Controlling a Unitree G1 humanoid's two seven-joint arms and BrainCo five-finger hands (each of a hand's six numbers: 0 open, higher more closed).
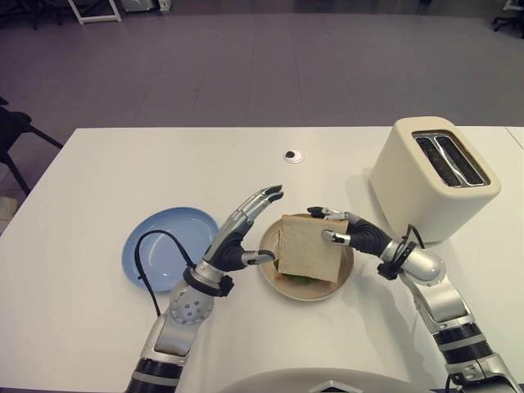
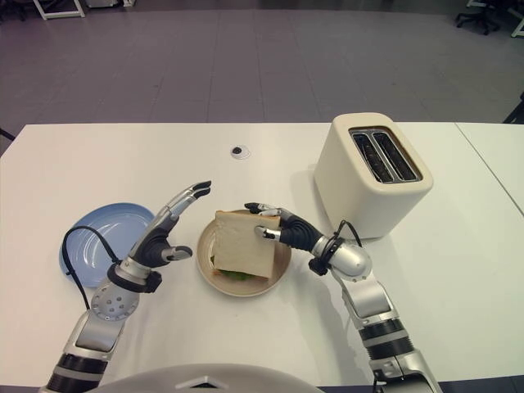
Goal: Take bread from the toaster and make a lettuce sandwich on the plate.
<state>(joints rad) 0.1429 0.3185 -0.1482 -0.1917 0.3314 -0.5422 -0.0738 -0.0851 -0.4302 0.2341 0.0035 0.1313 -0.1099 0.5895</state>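
A white table is seen from above w/ a cream toaster stood at the far right. Its two slots are turned up and dark inside, and what is in them can't be told. Near the table's centre a small beige plate is set, left of the toaster and nearer, apart from it. A slice of bread is held over the plate, covering most of it and slightly tilted. Whether it rests on what lies below can't be told. A bit of green lettuce is glimpsed under the bread's near edge, on the plate.

The R hand is closed on the bread's right edge — fingers are curled over the far-right corner and the side, w/ the wrist lying between plate and toaster. The L hand is placed just left of the plate, spread wide and holding nothing. Its fingers are stretched out towards the far right, w/ the tips near the bread's far-left corner but not touching. Its thumb is pointed at the plate's rim.

A black cable is looped from the L wrist over a blue plate, which is laid left of the beige one — apart from it. A small black-and-white disc is seen on the table further back, approx. in line w/ the plate.
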